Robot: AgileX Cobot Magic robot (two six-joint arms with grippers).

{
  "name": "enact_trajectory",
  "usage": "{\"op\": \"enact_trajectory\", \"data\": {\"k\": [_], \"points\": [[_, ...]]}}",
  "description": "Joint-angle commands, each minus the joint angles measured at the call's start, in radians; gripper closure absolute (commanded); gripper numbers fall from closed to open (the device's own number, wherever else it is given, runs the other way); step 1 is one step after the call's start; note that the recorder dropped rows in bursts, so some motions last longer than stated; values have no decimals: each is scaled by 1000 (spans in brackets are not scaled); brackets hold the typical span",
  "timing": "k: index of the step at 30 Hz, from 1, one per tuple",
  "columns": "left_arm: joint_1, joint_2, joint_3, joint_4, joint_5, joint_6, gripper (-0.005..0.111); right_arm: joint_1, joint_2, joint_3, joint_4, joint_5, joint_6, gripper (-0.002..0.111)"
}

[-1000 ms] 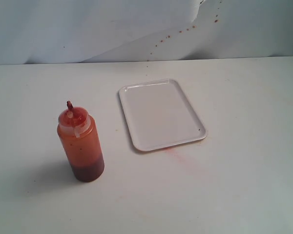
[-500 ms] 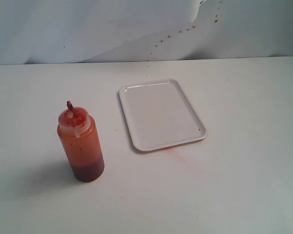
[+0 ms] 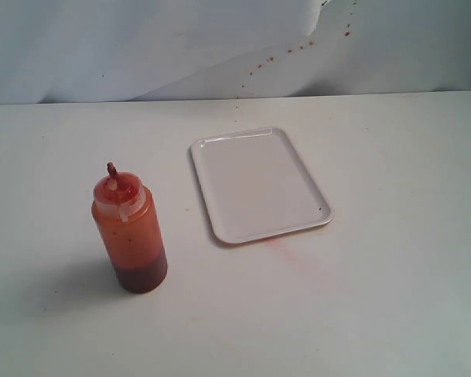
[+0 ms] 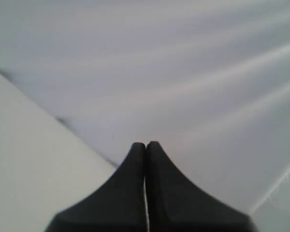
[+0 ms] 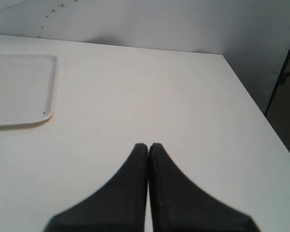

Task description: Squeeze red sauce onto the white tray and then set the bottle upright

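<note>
The bottle (image 3: 130,236) stands upright on the white table at the left, with the red sauce (image 3: 135,250) showing through its wall, darker at the base, and a red-stained nozzle on top. The white tray (image 3: 259,184) lies flat to its right and holds no drops that I can see; part of it also shows in the right wrist view (image 5: 20,92). Neither arm appears in the exterior view. My left gripper (image 4: 146,145) is shut on nothing and faces the grey backdrop. My right gripper (image 5: 148,146) is shut on nothing, above bare table beside the tray.
A faint pink smear (image 3: 286,251) marks the table just in front of the tray. Red specks dot the wrinkled grey backdrop (image 3: 298,47). The table's right edge (image 5: 261,121) runs close to the right gripper's side.
</note>
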State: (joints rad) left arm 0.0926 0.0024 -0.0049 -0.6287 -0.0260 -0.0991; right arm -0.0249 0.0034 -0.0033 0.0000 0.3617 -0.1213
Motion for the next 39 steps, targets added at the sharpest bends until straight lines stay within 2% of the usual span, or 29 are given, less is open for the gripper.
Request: {"op": "enact_trajectory", "data": {"k": [1,3,4,7,8,11,15,17,20,24,29,31,34,39], "points": [[-6,-2,5,101,-262,-32,107,-5,-3,3,-7,-7,1,108],[-6,-2,5,186,-382,-146,107,-5,-3,3,-7,-7,1,108],[-6,-2,5,291,-499,-247,107,-5,-3,3,-7,-7,1,108],[-6,4,5,513,-773,-372,107,-5,-3,3,-7,-7,1,108],[-6,44,-19,597,-804,-372,107,-5,-3,3,-7,-7,1,108],[-3,253,-168,821,-674,-384,107,-5,-3,3,-7,-7,1,108],[-3,631,-272,1149,-670,-579,107,-5,-3,3,-7,-7,1,108],[-3,817,-290,1284,-759,-618,107,-5,-3,3,-7,-7,1,108],[-3,1110,-291,1434,-957,-587,107,-5,-3,3,-7,-7,1,108],[-3,1416,-291,1472,-1195,-461,107,-5,-3,3,-7,-7,1,108],[-3,1674,-292,1429,-1195,-294,107,-5,-3,3,-7,-7,1,108],[-3,1738,-292,1372,-1195,-289,107,-5,-3,3,-7,-7,1,108],[-3,1788,-307,1331,-1195,-289,107,-5,-3,3,-7,-7,1,108],[-3,1826,-325,1367,-1195,-224,107,-5,-3,3,-7,-7,1,108]]}}
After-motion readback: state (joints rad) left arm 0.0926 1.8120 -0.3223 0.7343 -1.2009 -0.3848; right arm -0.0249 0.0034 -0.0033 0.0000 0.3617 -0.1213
